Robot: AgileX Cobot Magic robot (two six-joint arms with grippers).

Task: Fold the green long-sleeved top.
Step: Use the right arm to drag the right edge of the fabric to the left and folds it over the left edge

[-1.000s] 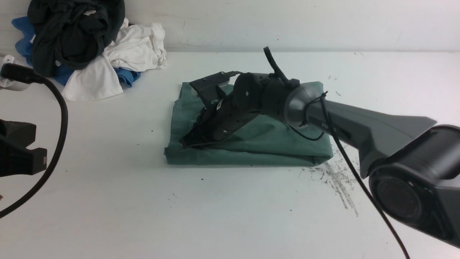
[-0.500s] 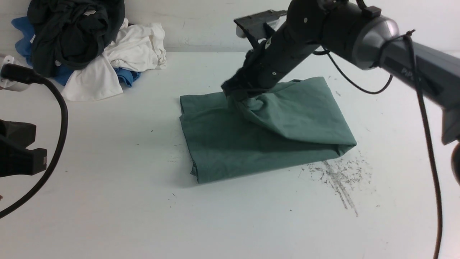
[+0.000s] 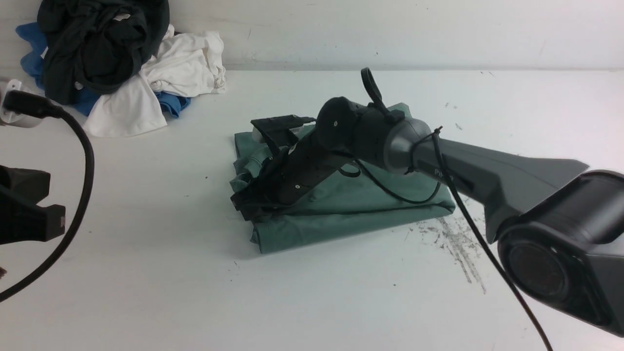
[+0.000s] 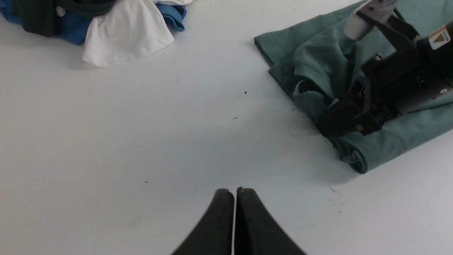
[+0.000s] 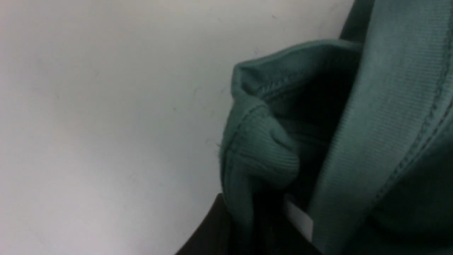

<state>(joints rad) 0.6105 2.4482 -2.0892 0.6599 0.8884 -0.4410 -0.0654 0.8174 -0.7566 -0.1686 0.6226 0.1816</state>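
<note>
We see the folded green top (image 3: 351,204) lying lengthwise left-right; our right gripper (image 3: 243,202) sits at its left end, jaws unclear; our left gripper (image 4: 234,193) is closed.

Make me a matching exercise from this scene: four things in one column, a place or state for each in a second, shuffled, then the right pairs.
Things:
1. green long-sleeved top
2. left pincer
3. right pincer
4. pile of clothes

Places or states:
A. shut, above bare table
B. heaped at the far left, against the wall
C. folded, mid-table
D. down at the folded top's left edge

Pairs: 1-C, 2-A, 3-D, 4-B
</note>
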